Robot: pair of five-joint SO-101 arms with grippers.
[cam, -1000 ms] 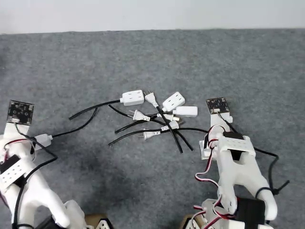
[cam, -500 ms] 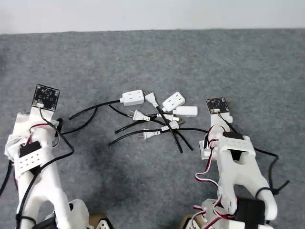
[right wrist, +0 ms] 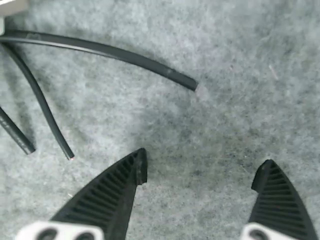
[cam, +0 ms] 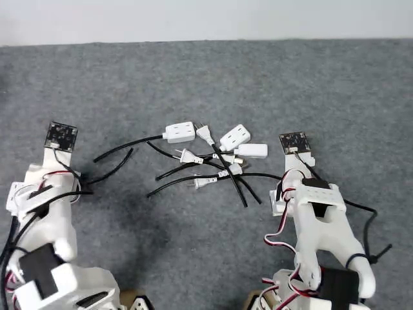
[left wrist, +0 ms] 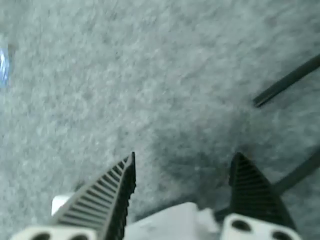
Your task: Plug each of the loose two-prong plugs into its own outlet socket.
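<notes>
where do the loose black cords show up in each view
High view: the loose black rubber cords cross in a tangle at mid-table, between the two arms.
Left wrist view: one cord end lies past the open left tool.
Right wrist view: three cord ends lie past the open right tool.
Shared landmark: the grey fuzzy table cover.

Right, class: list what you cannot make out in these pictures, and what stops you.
- High view: which cords join which plug; they cross in the heap.
- High view: slots of the sockets; too small.
- Left wrist view: the white piece beside the left claw; blurred, partly behind its finger.
- Right wrist view: where the cords lead; the edge cuts them off.
</notes>
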